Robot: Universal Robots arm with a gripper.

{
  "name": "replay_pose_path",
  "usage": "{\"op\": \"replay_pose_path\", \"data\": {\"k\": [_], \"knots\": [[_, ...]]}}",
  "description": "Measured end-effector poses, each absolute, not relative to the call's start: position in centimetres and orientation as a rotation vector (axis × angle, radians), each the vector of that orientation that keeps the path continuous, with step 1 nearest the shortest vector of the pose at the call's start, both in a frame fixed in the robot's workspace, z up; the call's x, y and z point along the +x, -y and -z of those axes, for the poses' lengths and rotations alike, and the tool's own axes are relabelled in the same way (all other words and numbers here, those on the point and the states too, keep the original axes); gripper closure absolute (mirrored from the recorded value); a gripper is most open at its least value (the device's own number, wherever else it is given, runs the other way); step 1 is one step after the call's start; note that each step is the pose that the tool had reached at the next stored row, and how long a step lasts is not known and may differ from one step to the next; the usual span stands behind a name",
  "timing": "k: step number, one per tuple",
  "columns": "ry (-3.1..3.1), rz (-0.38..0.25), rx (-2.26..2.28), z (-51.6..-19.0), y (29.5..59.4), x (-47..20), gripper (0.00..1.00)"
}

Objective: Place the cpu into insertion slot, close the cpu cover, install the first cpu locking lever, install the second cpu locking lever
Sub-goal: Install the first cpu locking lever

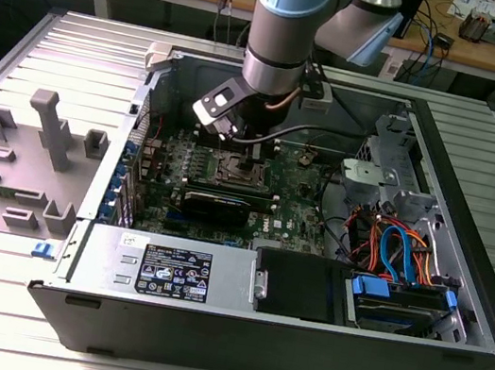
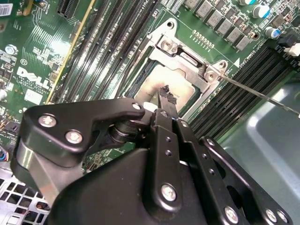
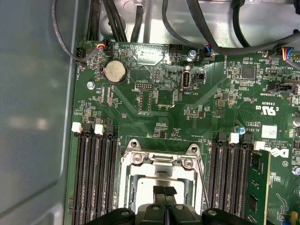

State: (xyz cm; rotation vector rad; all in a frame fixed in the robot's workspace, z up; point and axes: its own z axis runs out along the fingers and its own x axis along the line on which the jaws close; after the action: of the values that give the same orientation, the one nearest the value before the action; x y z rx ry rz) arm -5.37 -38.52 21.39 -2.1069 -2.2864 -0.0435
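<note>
As closed jaws hover, the cpu (image 3: 143, 186) sits in the insertion slot (image 3: 123, 180).

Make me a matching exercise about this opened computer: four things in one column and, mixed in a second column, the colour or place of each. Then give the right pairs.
1 cpu
2 coin battery
3 gripper
4 blue cables

A round and silvery, on the green board
B black, just above the cpu
C grey, lying in the insertion slot
D inside the case, at the exterior view's right

Pairs: 1-C, 2-A, 3-B, 4-D
</note>
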Motion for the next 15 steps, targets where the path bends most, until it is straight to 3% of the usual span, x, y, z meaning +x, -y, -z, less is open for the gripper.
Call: {"op": "replay_pose_path", "data": {"k": [15], "knots": [[2.286,0.044,-2.107,-22.0,38.51,-5.27,0.89]]}}
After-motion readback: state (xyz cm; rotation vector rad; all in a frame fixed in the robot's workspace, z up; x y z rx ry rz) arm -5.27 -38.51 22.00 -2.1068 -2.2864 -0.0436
